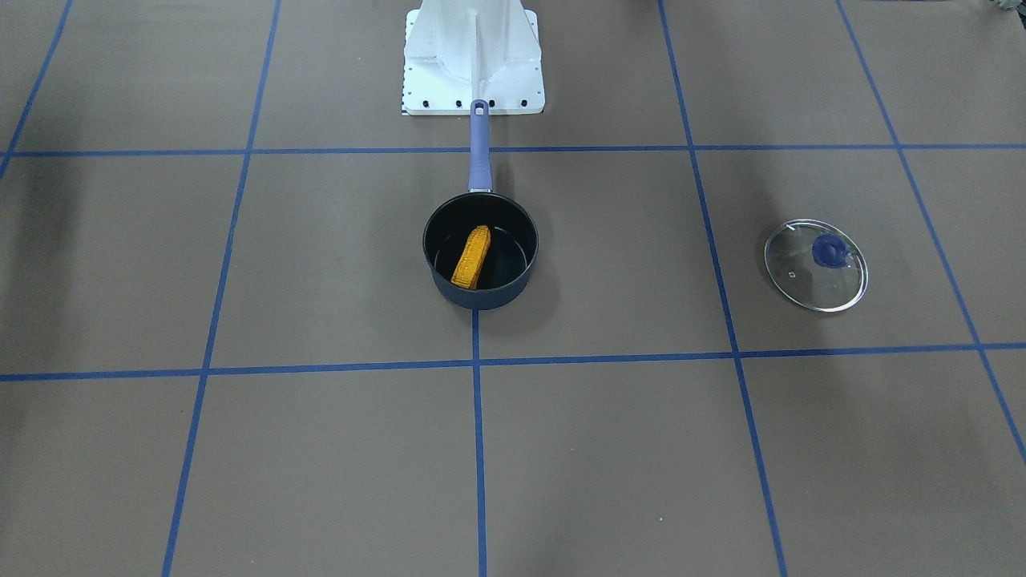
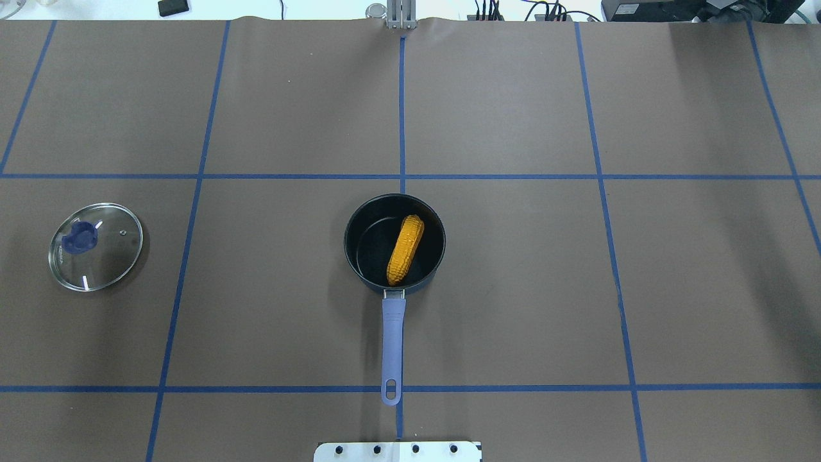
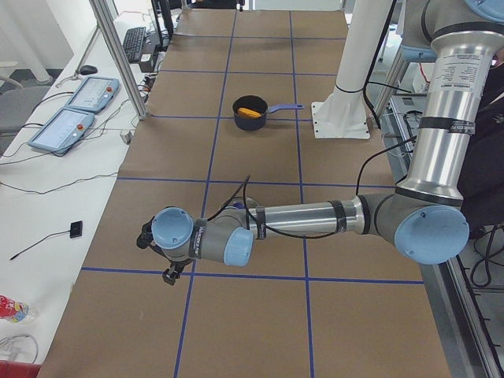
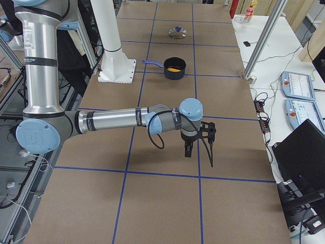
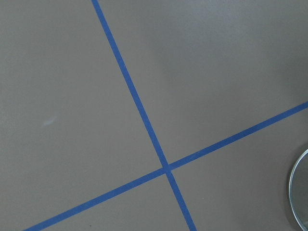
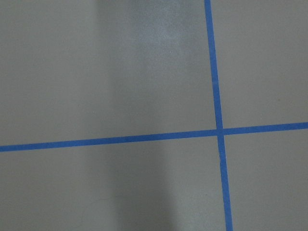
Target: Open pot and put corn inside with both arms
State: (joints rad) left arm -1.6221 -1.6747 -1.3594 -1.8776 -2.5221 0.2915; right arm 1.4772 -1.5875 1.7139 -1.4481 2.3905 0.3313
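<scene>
The dark navy pot [image 1: 481,298] stands uncovered at the table's middle, its periwinkle handle [image 2: 392,337] pointing at the robot base. The yellow corn [image 2: 406,249] lies inside the pot, leaning on its wall, as the front-facing view [image 1: 471,256] also shows. The pot [image 3: 248,122] and corn [image 4: 175,69] show small in both side views. My left gripper [image 3: 157,256] hangs over the table far to the pot's left, and it is open. My right gripper [image 4: 199,141] hangs far to the pot's right, and it is also open.
The round glass lid [image 2: 96,247] with a blue knob lies flat on the table on my left side, and its rim edges into the left wrist view [image 5: 298,192]. The white robot base [image 1: 473,56] stands just behind the pot handle. Control tablets [image 3: 75,106] lie beyond the far edge.
</scene>
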